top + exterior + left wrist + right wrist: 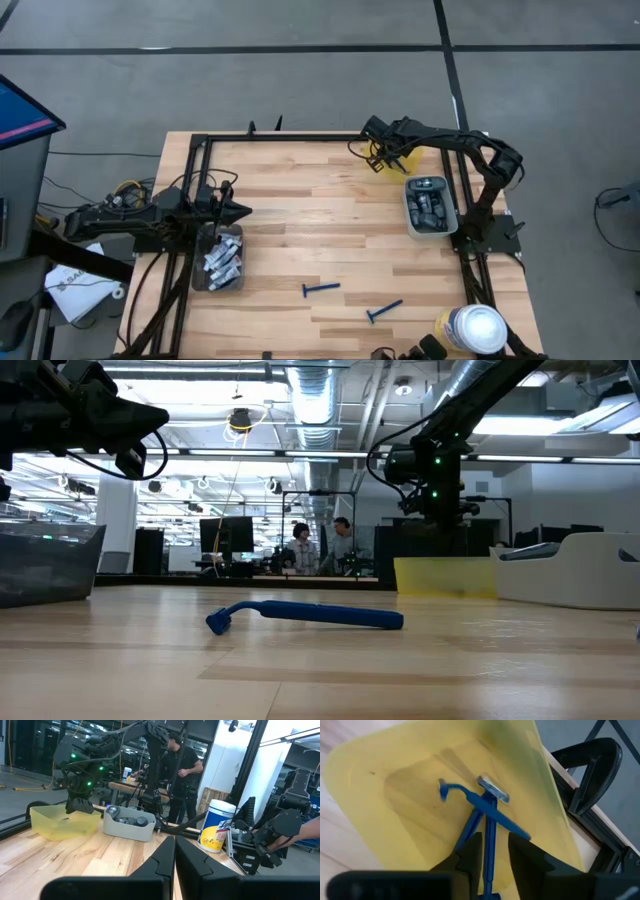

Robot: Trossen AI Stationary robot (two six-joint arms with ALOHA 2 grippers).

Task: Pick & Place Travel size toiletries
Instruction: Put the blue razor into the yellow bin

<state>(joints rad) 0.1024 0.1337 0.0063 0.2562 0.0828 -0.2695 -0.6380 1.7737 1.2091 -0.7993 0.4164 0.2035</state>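
- Wooden table (pixel 330 240) carries a grey tray (pixel 431 206) of dark pods, a clear bin of tubes (pixel 220 260) and two loose razors (pixel 321 289).
- Right gripper (pixel 492 851) hangs over the yellow bin (pixel 420 795), fingers slightly apart around a blue razor (pixel 489 827); two other razors lie inside the bin.
- Left gripper (pixel 175 855), fingers together, sits above the tube bin.
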